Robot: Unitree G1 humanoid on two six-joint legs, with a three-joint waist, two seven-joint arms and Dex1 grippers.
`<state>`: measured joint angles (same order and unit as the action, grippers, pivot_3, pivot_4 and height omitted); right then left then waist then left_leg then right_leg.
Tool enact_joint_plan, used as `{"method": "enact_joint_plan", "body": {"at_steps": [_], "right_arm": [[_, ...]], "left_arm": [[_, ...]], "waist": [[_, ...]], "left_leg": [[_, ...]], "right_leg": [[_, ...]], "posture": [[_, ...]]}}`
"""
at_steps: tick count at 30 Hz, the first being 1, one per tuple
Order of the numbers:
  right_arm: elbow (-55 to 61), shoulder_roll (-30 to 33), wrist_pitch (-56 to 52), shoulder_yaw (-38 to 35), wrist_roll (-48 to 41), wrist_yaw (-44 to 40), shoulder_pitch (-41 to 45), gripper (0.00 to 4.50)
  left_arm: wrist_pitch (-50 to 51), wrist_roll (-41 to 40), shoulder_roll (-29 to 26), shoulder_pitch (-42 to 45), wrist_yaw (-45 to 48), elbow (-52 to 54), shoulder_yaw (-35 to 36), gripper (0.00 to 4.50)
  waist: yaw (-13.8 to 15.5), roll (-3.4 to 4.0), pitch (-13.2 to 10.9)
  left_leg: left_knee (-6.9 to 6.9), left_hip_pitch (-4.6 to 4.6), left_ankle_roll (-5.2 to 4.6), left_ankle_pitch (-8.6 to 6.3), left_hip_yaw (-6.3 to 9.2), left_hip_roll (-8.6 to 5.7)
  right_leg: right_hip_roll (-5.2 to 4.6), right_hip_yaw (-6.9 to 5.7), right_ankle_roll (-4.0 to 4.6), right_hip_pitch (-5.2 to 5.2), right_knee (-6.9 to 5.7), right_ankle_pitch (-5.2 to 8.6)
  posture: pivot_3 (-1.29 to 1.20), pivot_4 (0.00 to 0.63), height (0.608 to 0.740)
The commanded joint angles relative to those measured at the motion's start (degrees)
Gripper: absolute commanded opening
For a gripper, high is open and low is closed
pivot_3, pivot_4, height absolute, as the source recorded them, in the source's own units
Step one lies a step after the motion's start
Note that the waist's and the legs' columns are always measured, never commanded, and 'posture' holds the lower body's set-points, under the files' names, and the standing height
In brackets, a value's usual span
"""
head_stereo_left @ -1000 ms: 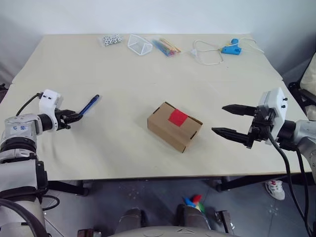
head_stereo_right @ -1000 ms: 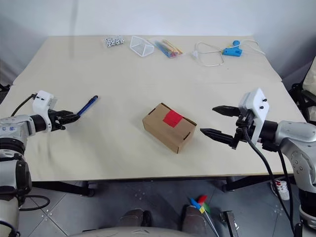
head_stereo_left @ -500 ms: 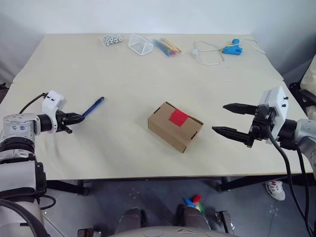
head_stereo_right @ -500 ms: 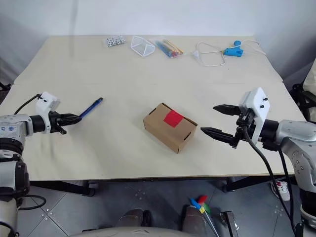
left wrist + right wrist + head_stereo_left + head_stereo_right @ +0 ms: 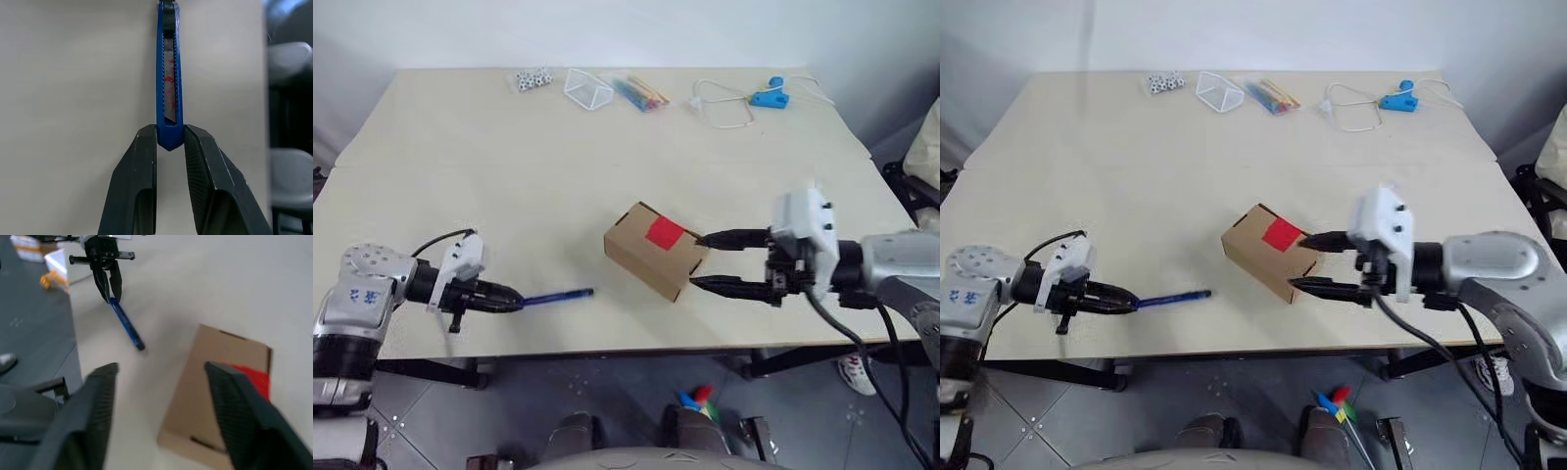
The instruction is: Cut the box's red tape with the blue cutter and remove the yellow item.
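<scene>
Box [image 5: 658, 250] mid-table, red tape [image 5: 665, 232] on top, right end well below the spread fingers of the right gripper [image 5: 699, 261]. Blue cutter [image 5: 556, 295] near the front edge, pinched at its nose by the left gripper [image 5: 514, 303], butt pointing toward the box.

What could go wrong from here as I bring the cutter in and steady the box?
The left tool pinches only the blue cutter's very end, so it may pivot or slip when pressed on the red tape. The right tool is still above the box's right end, not at its flat sides, so closing here won't steady the box.
</scene>
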<state>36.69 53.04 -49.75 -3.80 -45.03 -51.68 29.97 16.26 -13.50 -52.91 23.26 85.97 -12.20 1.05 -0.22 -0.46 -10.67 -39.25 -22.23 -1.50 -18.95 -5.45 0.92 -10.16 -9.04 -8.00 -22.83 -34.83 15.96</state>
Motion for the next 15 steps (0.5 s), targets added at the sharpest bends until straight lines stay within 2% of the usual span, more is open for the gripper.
{"method": "enact_joint_plan", "body": {"at_steps": [1,5,8,12,15], "right_arm": [[1.9,0.4,-0.9,4.2,1.6,0.7,2.6,1.48],[3.4,-1.4,2.4,11.8,6.1,0.0,3.0,0.05],[2.7,-3.1,6.1,18.3,13.8,1.7,4.0,0.02],[1.1,-6.8,17.0,29.5,26.6,-0.1,4.7,0.02],[-1.1,-9.2,22.1,33.9,32.7,-0.6,4.5,0.02]], "left_arm": [[-4.4,-1.5,-0.7,-2.5,1.6,4.6,0.3,0.79],[-4.8,-3.2,1.1,-4.8,-0.7,11.3,-0.2,0.79],[-4.9,-3.7,1.3,-5.9,-1.6,13.8,-0.3,0.79],[-3.6,-3.7,-0.3,-10.2,-2.4,17.9,-0.2,0.79],[-4.1,-3.3,-1.4,-13.0,-3.0,19.3,0.3,0.79]], "waist": [[0.2,0.00,0.0],[0.3,0.00,0.0],[0.1,0.00,0.0],[-0.4,0.00,0.0],[-0.4,0.01,0.0]], "left_leg": [[0.00,-0.01,0.00,0.00,0.03,0.00],[0.00,-0.05,-0.09,-0.05,0.03,-0.09],[0.00,-0.08,-0.10,-0.06,0.03,-0.11],[0.02,-0.06,-0.09,-0.06,-0.07,-0.07],[0.04,-0.08,-0.08,-0.06,-0.09,-0.07]], "right_leg": [[-0.02,-0.02,0.00,0.00,-0.01,0.00],[-0.08,-0.06,0.00,0.00,-0.01,0.00],[-0.08,-0.08,0.00,-0.02,0.00,0.00],[-0.04,-0.04,0.00,-0.11,-0.02,0.00],[-0.04,-0.04,0.00,-0.21,-0.11,0.00]], "posture": [[0.00,0.150,0.740],[0.00,0.150,0.740],[0.00,0.150,0.740],[0.00,0.150,0.740],[0.00,0.150,0.740]]}}
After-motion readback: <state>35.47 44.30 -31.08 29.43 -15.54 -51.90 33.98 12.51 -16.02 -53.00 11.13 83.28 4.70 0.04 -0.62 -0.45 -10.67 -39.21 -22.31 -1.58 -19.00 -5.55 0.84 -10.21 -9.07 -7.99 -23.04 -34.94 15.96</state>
